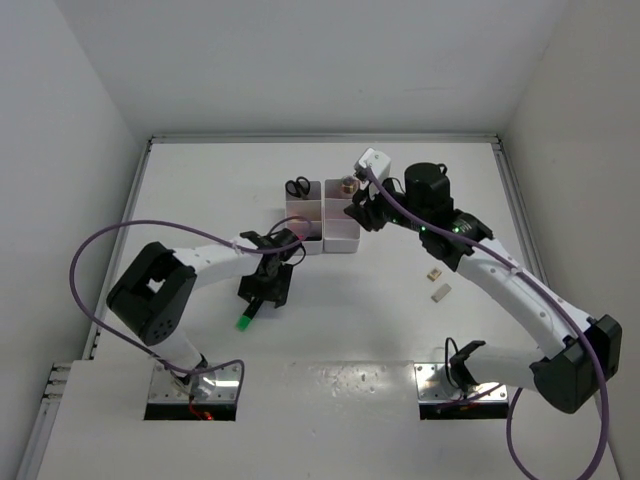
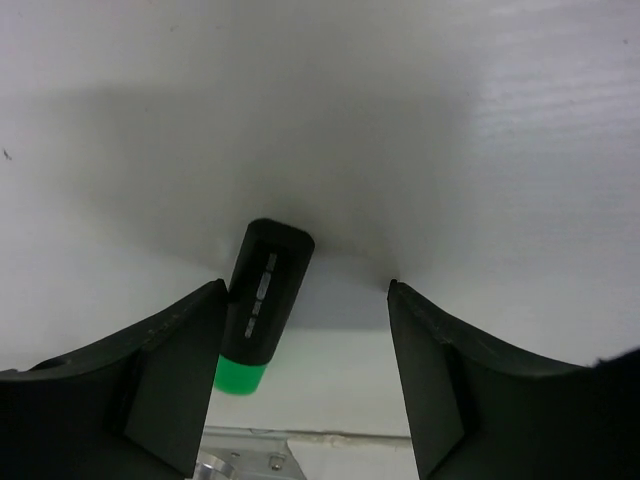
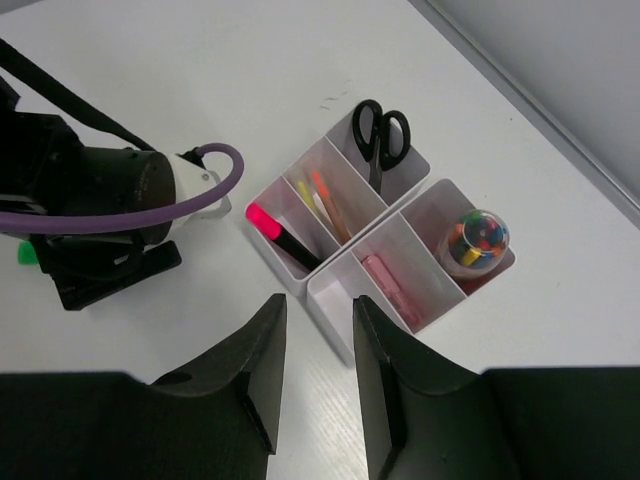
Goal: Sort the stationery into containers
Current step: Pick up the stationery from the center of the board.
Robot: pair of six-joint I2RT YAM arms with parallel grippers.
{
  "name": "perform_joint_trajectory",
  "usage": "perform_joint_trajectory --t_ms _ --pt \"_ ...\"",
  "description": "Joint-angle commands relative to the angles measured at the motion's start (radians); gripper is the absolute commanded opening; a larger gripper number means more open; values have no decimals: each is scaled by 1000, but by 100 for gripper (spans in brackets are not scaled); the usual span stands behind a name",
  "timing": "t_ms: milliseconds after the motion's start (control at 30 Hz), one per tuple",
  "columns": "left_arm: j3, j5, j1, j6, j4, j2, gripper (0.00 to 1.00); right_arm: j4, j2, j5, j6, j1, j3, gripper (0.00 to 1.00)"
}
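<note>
A green highlighter (image 2: 262, 300) with a black cap lies on the table between my left gripper's (image 2: 305, 300) open jaws, close against the left finger; its green end (image 1: 243, 322) shows from above. My right gripper (image 3: 320, 310) hovers open and empty high up at the right side of the two white containers. The left container (image 3: 278, 258) holds black-handled scissors (image 3: 382, 135), thin sticks (image 3: 322, 200) and a pink highlighter (image 3: 285, 240). In the right container (image 3: 332, 300), a pink tube (image 3: 388, 285) is in the middle compartment and the nearest one is bare.
A clear jar of coloured bits (image 3: 477, 240) fills the far compartment of the right container. Two small beige blocks (image 1: 433, 271) (image 1: 440, 292) lie on the table to the right, under the right arm. White walls close the table at the back and sides.
</note>
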Motion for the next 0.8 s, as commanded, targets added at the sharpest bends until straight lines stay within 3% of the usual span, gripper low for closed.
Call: perform_joint_trajectory --t_ms 0,167,367,500,600,667,733,767 --pt "-8 12 23 21 53 31 71 33 -42 6 23 -8 -8 33" --pt "-28 18 56 30 88 59 62 33 -62 6 23 -17 -17 33" --pt "-39 27 77 48 97 80 25 33 -62 6 32 -26 -17 33" --pt "-48 36 86 48 97 59 10 33 -62 -3 32 -26 -17 33" --pt "-48 36 86 48 97 -4 5 33 -62 -3 32 -26 -26 33" --pt "-20 50 86 27 74 -57 2 22 -62 -12 32 -26 -26 45" --pt "30 70 62 13 74 -171 0 10 -62 -35 9 -26 -26 75" --pt "55 70 50 2 65 -206 0 -1 -62 -35 9 -26 -26 84"
